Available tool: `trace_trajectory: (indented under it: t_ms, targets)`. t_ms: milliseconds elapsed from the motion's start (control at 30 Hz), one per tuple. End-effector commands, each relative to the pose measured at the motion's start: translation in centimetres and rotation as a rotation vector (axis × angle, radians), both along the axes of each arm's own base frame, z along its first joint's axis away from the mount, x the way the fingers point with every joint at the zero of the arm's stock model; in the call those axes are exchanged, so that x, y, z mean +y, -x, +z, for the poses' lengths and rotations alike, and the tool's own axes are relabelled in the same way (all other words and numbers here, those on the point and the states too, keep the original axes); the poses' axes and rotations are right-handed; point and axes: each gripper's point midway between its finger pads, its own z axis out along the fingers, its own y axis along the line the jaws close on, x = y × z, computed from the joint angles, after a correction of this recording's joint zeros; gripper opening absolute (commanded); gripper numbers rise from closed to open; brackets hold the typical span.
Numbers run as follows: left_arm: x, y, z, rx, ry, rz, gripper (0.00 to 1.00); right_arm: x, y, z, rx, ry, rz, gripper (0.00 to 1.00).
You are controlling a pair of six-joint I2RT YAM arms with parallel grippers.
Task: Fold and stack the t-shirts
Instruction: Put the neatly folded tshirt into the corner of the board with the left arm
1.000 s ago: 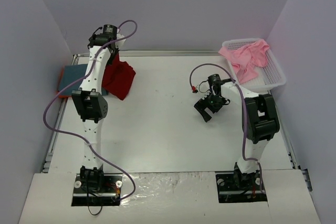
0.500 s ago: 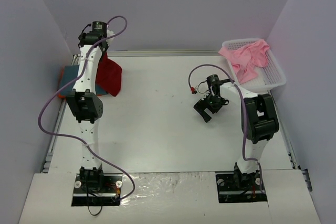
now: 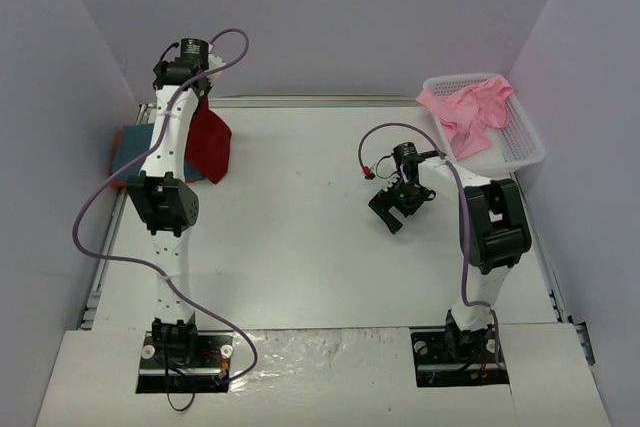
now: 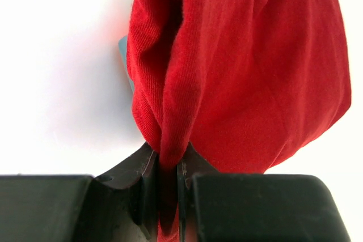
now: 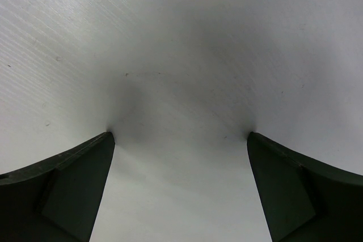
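Left wrist: ribbed dark red t-shirt [image 4: 238,72] hangs bunched.

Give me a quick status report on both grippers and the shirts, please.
Left gripper shut on dark red shirt, lifted beside folded teal shirt. Right gripper open, empty, over table. Pink shirt in basket. Nothing obstructing.

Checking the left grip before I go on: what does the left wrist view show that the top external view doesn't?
Only the left wrist: the left gripper pinching a bunched fold of the dark red t-shirt.

Only the top: the pink t-shirt in the white basket, the right gripper open over bare table.

Both: the red shirt hanging and the teal-blue cloth behind it.
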Motion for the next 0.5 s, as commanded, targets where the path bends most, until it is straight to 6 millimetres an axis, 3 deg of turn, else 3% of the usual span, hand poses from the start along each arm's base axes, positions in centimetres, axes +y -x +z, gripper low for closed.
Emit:
trace_trajectory:
  t_ms: [0, 233, 467]
  targets:
    - [0.2, 1.2, 8.1, -0.183, -0.048, 0.008, 0.02, -0.8, 2.2, -1.6, 0.094, 0.051, 0.019, 1.0]
    - [-1.6, 1.4, 9.9, -0.231, -0.051, -0.022, 0.02, -1.1, 2.4, -1.9, 0.101, 0.069, 0.022, 1.0]
    - [-1.8, 1.5, 10.8, -0.265, -0.045, -0.012, 0.02, -1.2, 2.5, -2.1, 0.106, 0.077, 0.023, 1.0]
